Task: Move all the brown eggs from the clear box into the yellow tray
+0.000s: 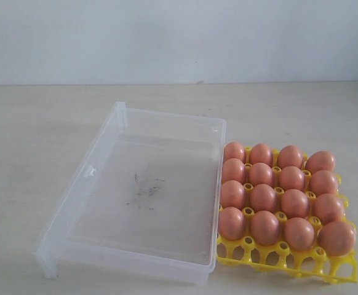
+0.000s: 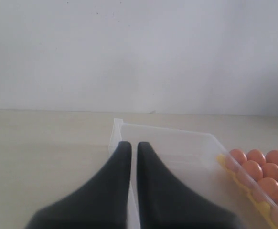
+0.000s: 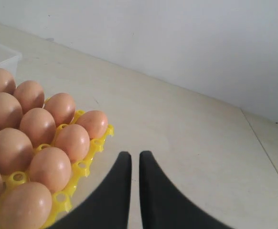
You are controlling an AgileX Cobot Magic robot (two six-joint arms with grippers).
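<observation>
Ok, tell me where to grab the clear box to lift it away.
Best take the clear box by its flared rim on the long wall away from the yellow tray, coming from above with one finger inside. That wall is free and thin; the opposite one sits close against the tray, leaving no room.

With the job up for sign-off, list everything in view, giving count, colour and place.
brown eggs: sixteen, orange-brown, one in every cup of the yellow tray
yellow tray: one, bright yellow, on the table, right beside the clear box
clear box: one, transparent, on the table left of the tray, no eggs inside
dark specks: small patch, dark grey, on the box floor
table: one, pale beige, under everything
wall: one, white, behind the table
left end effector: one, black, shut, empty, facing the clear box
right end effector: one, black, shut, empty, beside the tray
</observation>
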